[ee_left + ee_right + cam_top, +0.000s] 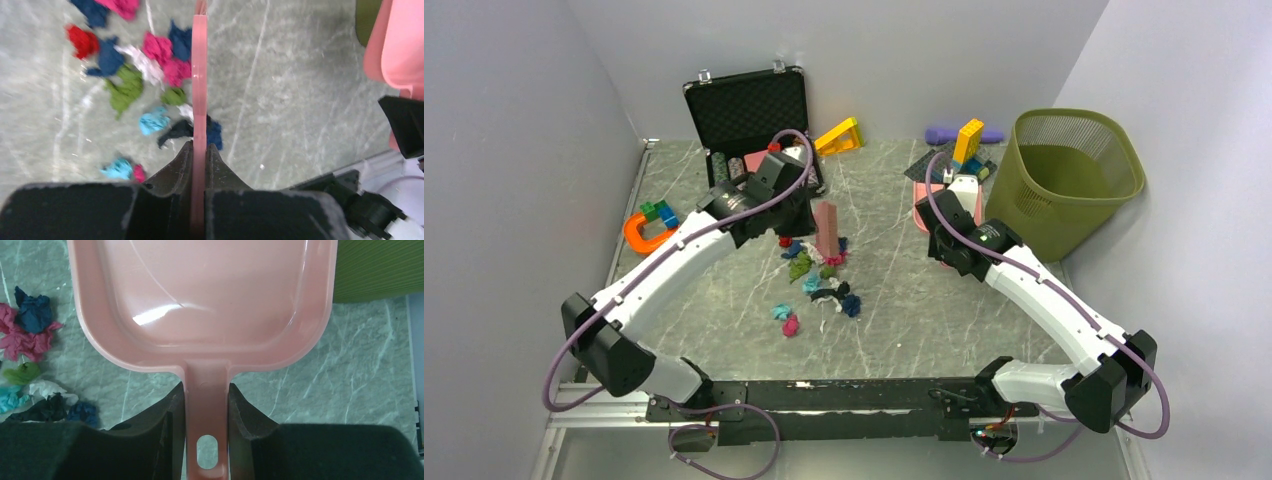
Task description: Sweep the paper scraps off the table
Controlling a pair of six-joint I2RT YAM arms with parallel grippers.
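Observation:
The paper scraps [819, 275] lie in a loose colourful pile mid-table [904, 310], with a teal and magenta pair [786, 318] a little nearer the arms. My left gripper [199, 147] is shut on a flat pink sweeping tool [199, 75], which stands upright at the right edge of the pile [150, 60]. That tool [827, 228] shows beside the left gripper [786, 212] from above. My right gripper [206, 390] is shut on the handle of a pink dustpan [200, 300], held to the right of the scraps [30, 335]. The right arm partly hides this dustpan [922, 205].
An olive wastebasket [1074, 175] stands at the back right. An open black case [749, 110] sits at the back left, with a yellow block [839, 137] beside it. A block tower [967, 145] and an orange U-shaped toy [646, 232] are also on the table.

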